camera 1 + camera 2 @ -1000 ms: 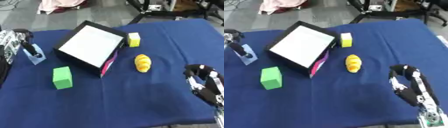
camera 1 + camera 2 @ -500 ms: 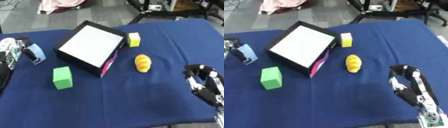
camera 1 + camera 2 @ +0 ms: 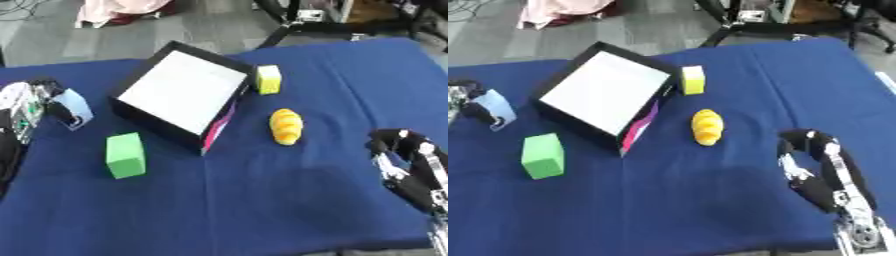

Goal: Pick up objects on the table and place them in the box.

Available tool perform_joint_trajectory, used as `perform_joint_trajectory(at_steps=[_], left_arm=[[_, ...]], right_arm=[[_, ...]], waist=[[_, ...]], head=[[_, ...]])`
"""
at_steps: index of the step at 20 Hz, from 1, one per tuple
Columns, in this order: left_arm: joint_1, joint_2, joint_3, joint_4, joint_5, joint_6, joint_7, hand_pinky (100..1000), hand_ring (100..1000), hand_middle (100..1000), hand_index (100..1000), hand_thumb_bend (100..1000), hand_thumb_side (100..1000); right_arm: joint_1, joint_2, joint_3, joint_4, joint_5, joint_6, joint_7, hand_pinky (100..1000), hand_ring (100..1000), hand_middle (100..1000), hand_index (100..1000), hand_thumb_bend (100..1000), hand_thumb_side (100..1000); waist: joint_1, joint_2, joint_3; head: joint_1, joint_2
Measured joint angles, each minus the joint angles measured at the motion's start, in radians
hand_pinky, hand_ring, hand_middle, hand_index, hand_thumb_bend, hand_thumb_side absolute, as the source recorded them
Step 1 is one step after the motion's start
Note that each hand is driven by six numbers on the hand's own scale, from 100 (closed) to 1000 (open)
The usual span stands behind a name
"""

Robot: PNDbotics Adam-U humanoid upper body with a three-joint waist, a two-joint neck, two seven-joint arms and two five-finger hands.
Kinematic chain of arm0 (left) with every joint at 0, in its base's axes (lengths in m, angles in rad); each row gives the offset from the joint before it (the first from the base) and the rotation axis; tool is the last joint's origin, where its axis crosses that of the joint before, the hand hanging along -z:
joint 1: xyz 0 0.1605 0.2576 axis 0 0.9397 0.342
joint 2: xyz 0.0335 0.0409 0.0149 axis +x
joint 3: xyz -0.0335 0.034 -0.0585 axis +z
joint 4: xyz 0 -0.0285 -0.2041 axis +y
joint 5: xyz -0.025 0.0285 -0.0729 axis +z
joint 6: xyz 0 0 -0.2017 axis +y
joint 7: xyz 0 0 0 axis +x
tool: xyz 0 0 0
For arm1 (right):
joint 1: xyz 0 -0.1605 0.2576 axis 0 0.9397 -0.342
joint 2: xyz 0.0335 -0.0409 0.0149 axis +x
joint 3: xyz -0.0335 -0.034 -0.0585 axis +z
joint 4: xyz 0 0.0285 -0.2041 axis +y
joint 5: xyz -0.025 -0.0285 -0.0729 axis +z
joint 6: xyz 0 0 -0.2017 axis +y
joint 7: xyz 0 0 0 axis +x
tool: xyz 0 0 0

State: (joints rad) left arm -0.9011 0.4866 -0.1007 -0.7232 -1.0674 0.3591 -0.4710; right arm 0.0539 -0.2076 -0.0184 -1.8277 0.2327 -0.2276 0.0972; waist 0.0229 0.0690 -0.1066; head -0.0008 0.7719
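Observation:
The black box (image 3: 133, 108) with a white inside and a pink side lies tilted at the middle left of the blue table. My left hand (image 3: 24, 106) at the left edge is shut on a light blue block (image 3: 73, 107), which it holds tilted just left of the box. A green block (image 3: 125, 154) lies in front of the box. A small yellow cube (image 3: 268, 79) touches the box's right corner. To the right of the box lies a yellow-orange oblong thing (image 3: 286, 126). My right hand (image 3: 820, 165) hovers at the lower right, fingers relaxed and holding nothing.
The blue cloth (image 3: 245, 200) covers the whole table; its far edge runs behind the box. Beyond it are grey floor, a pink bundle (image 3: 118, 7) and black stands (image 3: 297, 15).
The light blue block has tipped in my left hand, edging towards the box. The right hand and the other things have not moved.

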Motion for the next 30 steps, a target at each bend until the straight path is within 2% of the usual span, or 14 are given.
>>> perform_joint_trajectory(at_steps=[6, 10, 15, 19, 20, 21, 23, 24, 25, 29, 30], left_arm=[[-0.092, 0.024, -0.018, -0.136, 0.003, -0.022, 0.021, 759, 512, 466, 665, 304, 248], [-0.121, 0.010, -0.063, -0.225, 0.012, -0.064, -0.003, 764, 527, 482, 681, 298, 242], [-0.121, -0.093, -0.126, -0.240, 0.029, -0.107, -0.055, 766, 543, 500, 699, 309, 241], [-0.111, -0.183, -0.145, -0.188, 0.011, -0.112, -0.039, 777, 574, 537, 734, 333, 238], [-0.105, -0.200, -0.148, -0.172, 0.002, -0.115, -0.032, 783, 589, 556, 751, 351, 244], [-0.099, -0.213, -0.151, -0.156, -0.008, -0.119, -0.027, 788, 610, 586, 779, 408, 269], [-0.090, -0.227, -0.156, -0.130, -0.031, -0.129, -0.023, 795, 650, 633, 815, 575, 350], [-0.087, -0.228, -0.160, -0.122, -0.042, -0.135, -0.023, 795, 650, 633, 815, 575, 350], [-0.085, -0.228, -0.160, -0.118, -0.054, -0.141, -0.024, 815, 705, 703, 870, 694, 406], [-0.085, -0.205, -0.169, -0.153, -0.102, -0.165, -0.030, 858, 794, 800, 938, 818, 465], [-0.086, -0.189, -0.171, -0.180, -0.110, -0.171, -0.033, 861, 798, 805, 940, 824, 467]], right_arm=[[0.001, 0.000, 0.000, 0.000, 0.000, 0.001, 0.001, 716, 640, 540, 681, 100, 462], [0.001, 0.000, 0.000, 0.000, 0.000, 0.001, 0.002, 716, 641, 541, 681, 100, 462], [0.000, 0.000, 0.001, 0.001, 0.000, 0.002, 0.004, 716, 642, 542, 681, 100, 464], [-0.003, 0.001, 0.001, 0.001, -0.001, -0.001, 0.009, 716, 643, 542, 680, 100, 465], [-0.006, 0.001, 0.001, 0.001, -0.001, -0.001, 0.009, 716, 643, 543, 680, 100, 465], [-0.009, 0.001, 0.001, 0.001, -0.001, -0.001, 0.009, 716, 644, 543, 680, 100, 465], [-0.010, 0.001, 0.001, 0.001, -0.002, -0.001, 0.009, 716, 644, 543, 680, 100, 465], [-0.010, 0.001, 0.001, 0.001, -0.002, -0.001, 0.010, 716, 644, 543, 680, 100, 465], [-0.010, 0.001, 0.001, 0.001, -0.002, -0.001, 0.010, 716, 645, 544, 680, 100, 466], [-0.010, 0.001, 0.001, 0.001, -0.002, 0.000, 0.011, 716, 646, 544, 680, 100, 465], [-0.010, 0.001, 0.001, 0.001, -0.002, 0.000, 0.011, 716, 646, 544, 680, 100, 465]], waist=[[0.000, 0.000, 0.000], [0.000, 0.000, -0.005], [0.000, 0.000, -0.022], [0.000, 0.000, -0.036], [0.000, 0.000, -0.038], [0.000, 0.000, -0.039], [0.000, 0.000, -0.040], [0.000, 0.000, -0.040], [0.000, 0.000, -0.040], [0.000, 0.000, -0.036], [0.000, 0.000, -0.034]], head=[[0.000, 0.000], [0.000, 0.000], [0.004, 0.000], [0.015, 0.000], [0.017, 0.000], [0.017, 0.000], [0.017, 0.000], [0.017, 0.000], [0.017, 0.000], [0.017, 0.000], [0.017, 0.000]])
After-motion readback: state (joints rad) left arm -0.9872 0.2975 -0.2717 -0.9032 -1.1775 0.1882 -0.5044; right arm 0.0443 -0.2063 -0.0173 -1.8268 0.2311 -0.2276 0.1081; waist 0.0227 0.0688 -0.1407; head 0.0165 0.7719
